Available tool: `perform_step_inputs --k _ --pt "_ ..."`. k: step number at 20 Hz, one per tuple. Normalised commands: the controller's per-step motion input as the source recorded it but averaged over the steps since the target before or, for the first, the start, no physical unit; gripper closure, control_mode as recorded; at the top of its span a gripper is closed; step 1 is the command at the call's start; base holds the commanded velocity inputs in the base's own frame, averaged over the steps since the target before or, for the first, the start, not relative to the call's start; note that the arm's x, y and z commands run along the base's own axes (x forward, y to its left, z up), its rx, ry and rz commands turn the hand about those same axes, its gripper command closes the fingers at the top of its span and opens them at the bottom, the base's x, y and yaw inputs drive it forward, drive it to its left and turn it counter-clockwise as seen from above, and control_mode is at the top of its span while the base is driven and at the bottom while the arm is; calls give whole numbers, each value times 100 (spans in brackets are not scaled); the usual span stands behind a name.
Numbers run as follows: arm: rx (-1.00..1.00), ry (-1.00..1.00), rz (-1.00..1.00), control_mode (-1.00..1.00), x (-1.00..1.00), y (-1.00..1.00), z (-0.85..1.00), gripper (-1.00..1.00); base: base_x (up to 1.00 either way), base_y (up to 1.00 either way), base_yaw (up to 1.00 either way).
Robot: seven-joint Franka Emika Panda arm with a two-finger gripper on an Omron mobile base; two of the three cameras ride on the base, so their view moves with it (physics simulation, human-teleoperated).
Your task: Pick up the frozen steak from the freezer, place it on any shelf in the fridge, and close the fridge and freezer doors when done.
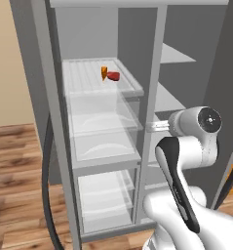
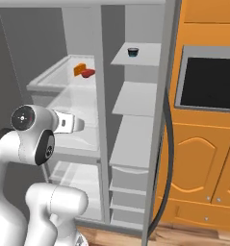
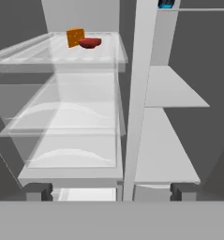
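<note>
Frozen steak (image 3: 90,43) far above open jaws

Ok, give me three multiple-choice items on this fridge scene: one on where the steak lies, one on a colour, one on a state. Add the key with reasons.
1. Where does the frozen steak lie?
A. On a clear shelf in the fridge
B. On an opaque grey freezer shelf
C. Between the gripper's fingers

2. What colour is the wedge-shaped item beside the steak?
A. Blue
B. Orange
C. White

3. How does the gripper stand?
A. Shut on the steak
B. Shut on nothing
C. Open, holding nothing

Key:
1 A: the red lump rests on the ribbed see-through shelf left of the divider.
2 B: both base views show it orange, right next to the steak.
3 C: in the hand view the two dark fingertips stand wide apart with nothing between them.
</note>
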Motion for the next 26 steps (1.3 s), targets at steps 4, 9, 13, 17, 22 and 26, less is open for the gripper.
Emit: perform_step_inputs --k 4,9,13,17,22,26 --pt "0 0 0 100 0 0 0 -100 -13 20 0" --pt "0 0 0 100 0 0 0 -100 -36 16 -1" --pt "0 0 0 100 0 0 0 -100 -32 21 0" --pt "0 0 0 100 0 0 0 -100 -13 31 0" --pt "0 0 0 100 0 0 0 -100 -7 16 0" --pt "0 0 0 100 0 0 0 -100 -38 1 0"
